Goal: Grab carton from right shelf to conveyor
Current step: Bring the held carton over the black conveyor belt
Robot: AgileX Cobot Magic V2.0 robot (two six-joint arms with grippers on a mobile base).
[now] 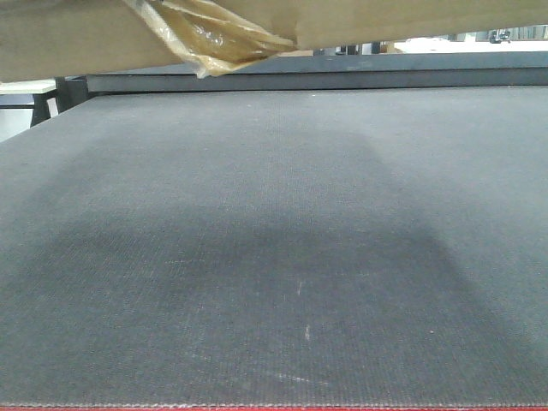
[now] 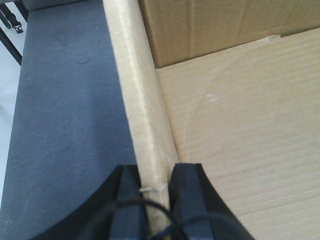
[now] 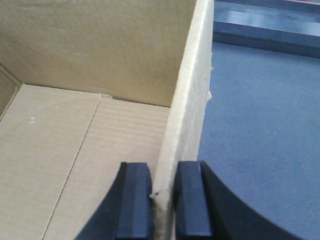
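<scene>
1 carton point(image 1: 68, 34), open-topped, hangs just over the conveyor point(image 1: 274, 257), apparently clear of the belt, with a tape scrap point(image 1: 214, 43) dangling from its lower edge. Nothing shows inside it. Likely light, with thin corrugated walls that are stiff but creasable, so the top rims are the best hold. Left gripper point(image 2: 159, 197) is clamped on 1 wall rim and right gripper point(image 3: 162, 197) on the opposite rim.
</scene>
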